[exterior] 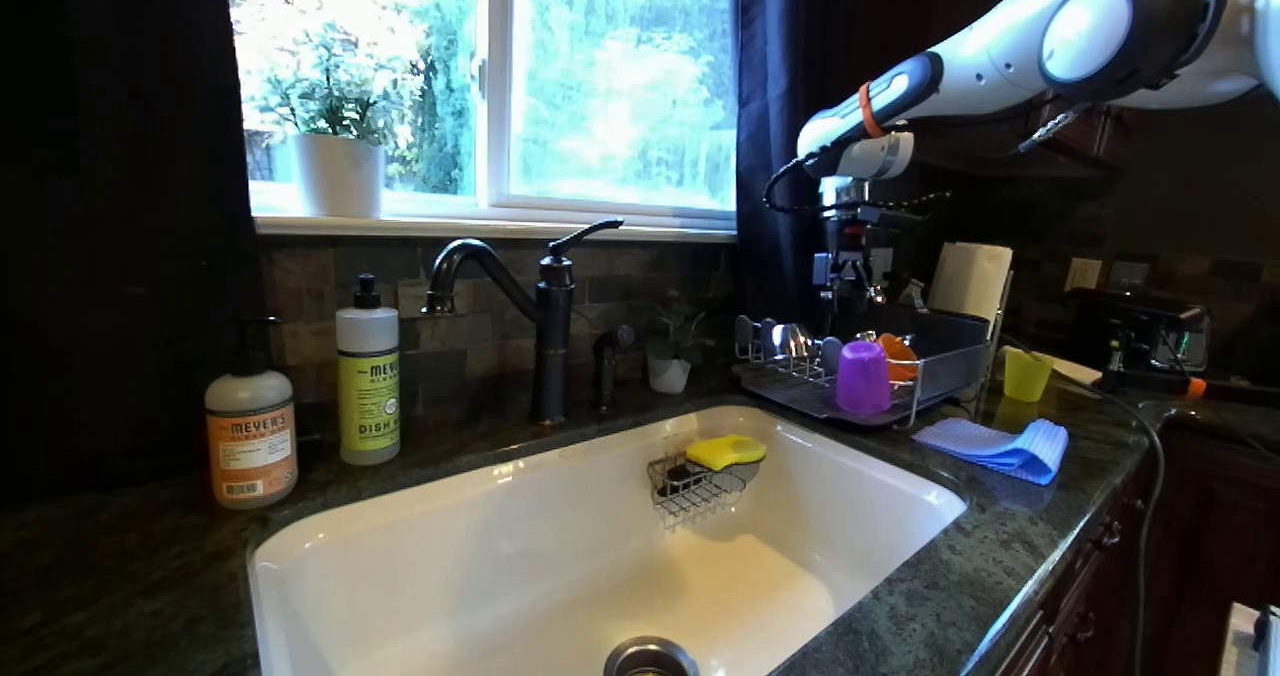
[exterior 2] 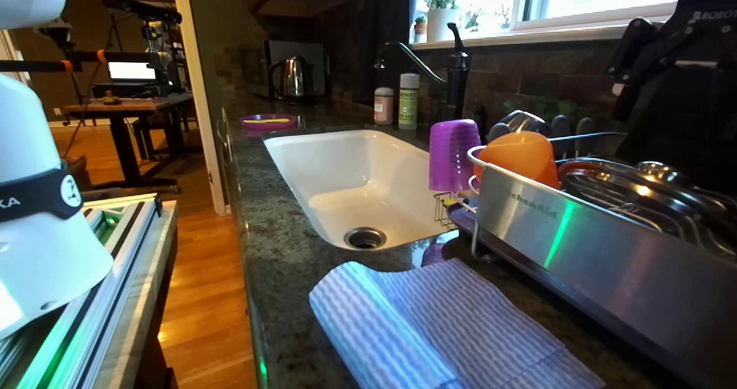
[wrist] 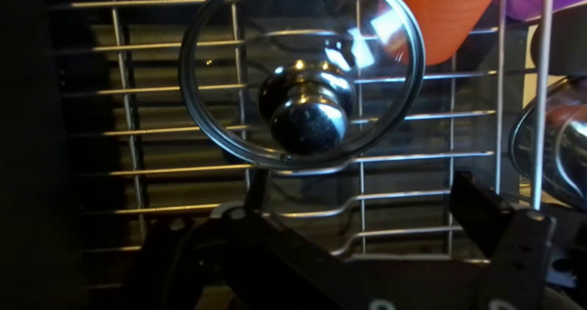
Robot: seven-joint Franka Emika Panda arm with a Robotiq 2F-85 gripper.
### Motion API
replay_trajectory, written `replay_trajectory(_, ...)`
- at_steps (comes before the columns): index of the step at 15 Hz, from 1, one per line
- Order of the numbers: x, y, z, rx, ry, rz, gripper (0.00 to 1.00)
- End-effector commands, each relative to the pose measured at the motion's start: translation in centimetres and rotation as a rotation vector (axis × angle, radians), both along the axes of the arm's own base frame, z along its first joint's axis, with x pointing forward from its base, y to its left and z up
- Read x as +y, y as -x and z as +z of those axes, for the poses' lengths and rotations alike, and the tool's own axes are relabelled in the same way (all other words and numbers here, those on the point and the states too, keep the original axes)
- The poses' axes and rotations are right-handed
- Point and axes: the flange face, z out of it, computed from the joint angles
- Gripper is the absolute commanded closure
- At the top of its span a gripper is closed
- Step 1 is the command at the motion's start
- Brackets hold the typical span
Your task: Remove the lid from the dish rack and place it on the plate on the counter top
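The lid (wrist: 309, 122) is clear glass with a silver rim and a shiny metal knob. It lies in the dish rack (wrist: 426, 156); in an exterior view the lid (exterior 2: 627, 176) shows behind the steel side of the rack (exterior 2: 576, 219). My gripper (wrist: 362, 190) is open and empty, its fingers spread wide. In the wrist view the lid appears beyond the fingertips, toward the left finger. In an exterior view the gripper (exterior: 850, 281) hangs above the rack (exterior: 950, 361). A purple plate (exterior 2: 253, 125) with a yellow-green item on it sits on the counter top (exterior 2: 276, 297) past the sink.
An orange cup (wrist: 447, 21) stands close beside the lid. A purple cup (exterior: 863, 378) hangs at the rack's sink-side edge. The white sink (exterior 2: 322, 205) lies between rack and plate. A tall faucet (exterior: 553, 336), soap bottles (exterior: 368, 386) and a blue cloth (exterior 2: 403, 320) are around it.
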Motion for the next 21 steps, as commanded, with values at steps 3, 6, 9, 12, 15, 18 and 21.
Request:
replay_trajectory(3, -0.5, 1.8, -2.3, 0.169, 0.032, -0.025, 0.10)
replay_trajectory(6, -1.2, 2.0, -3.7, 0.176, 0.022, -0.016, 0.09)
replay_trajectory(9, -1.2, 2.0, -4.7, 0.180, 0.012, -0.020, 0.15)
replay_trajectory(12, -1.2, 1.7, -5.2, 0.170, 0.017, -0.018, 0.19)
replay_trajectory(15, -1.4, 1.3, -4.9, 0.139, 0.031, -0.015, 0.16)
replay_trajectory(18, -1.6, 1.0, -4.9, 0.123, 0.039, -0.012, 0.11)
replay_trajectory(21, -1.6, 0.9, -5.1, 0.120, 0.035, -0.010, 0.36)
